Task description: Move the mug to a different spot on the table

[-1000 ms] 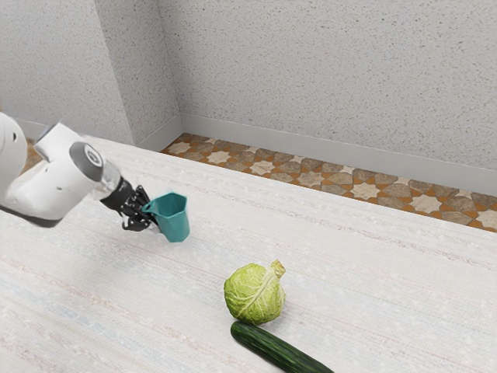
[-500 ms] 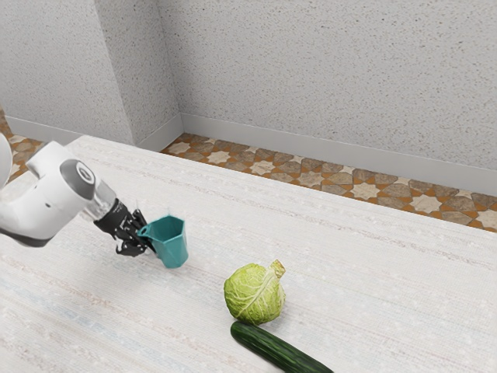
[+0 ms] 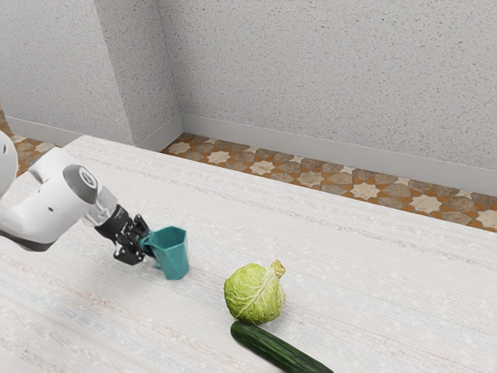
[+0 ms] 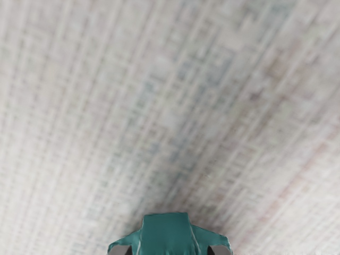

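Observation:
The teal mug (image 3: 172, 251) stands low over the pale wood table (image 3: 365, 256), its base at or just above the surface, left of the cabbage. My black gripper (image 3: 146, 242) is shut on the mug's handle, the white arm reaching in from the exterior view's left. In the wrist view the teal mug (image 4: 170, 235) sits right under my hand, with the table's grain beyond it.
A green cabbage (image 3: 254, 292) lies to the right of the mug, and a dark cucumber (image 3: 276, 350) lies just in front of it near the table's front edge. The table's far edge (image 3: 311, 190) borders a patterned floor.
My gripper has carried the mug downward and slightly toward the front of the table, from hanging in the air to near the tabletop.

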Motion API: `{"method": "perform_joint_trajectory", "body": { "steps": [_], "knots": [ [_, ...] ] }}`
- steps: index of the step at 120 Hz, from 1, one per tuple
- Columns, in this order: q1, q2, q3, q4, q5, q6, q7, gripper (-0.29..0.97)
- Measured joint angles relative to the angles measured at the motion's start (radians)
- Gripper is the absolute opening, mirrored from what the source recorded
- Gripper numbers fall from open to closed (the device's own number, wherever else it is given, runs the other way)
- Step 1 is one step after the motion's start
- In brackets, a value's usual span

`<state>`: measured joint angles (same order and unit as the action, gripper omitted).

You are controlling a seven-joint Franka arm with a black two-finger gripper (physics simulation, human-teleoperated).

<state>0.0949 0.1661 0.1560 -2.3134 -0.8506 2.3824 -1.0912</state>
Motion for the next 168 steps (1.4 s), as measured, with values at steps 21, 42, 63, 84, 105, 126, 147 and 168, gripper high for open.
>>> {"method": "perform_joint_trajectory", "body": {
  "steps": [21,42,63,84,105,126,147,168],
  "knots": [
    [0.009,-0.006,0.0,-0.001,-0.009,0.004,0.029,0.43],
    [0.014,-0.046,0.001,-0.004,-0.009,0.004,0.049,0.57],
    [0.014,-0.146,0.003,-0.036,0.001,-0.008,0.058,0.63],
    [-0.005,-0.255,0.039,-0.018,0.097,-0.043,0.065,0.66],
    [0.017,-0.232,0.043,0.26,0.41,-0.174,0.123,0.67],
    [0.011,-0.203,-0.01,0.479,0.701,-0.353,0.269,0.68],
    [-0.036,-0.193,-0.032,0.579,0.85,-0.454,0.451,0.68],
    [-0.066,-0.174,-0.043,0.645,0.906,-0.5,0.612,0.68]
  ]
}}
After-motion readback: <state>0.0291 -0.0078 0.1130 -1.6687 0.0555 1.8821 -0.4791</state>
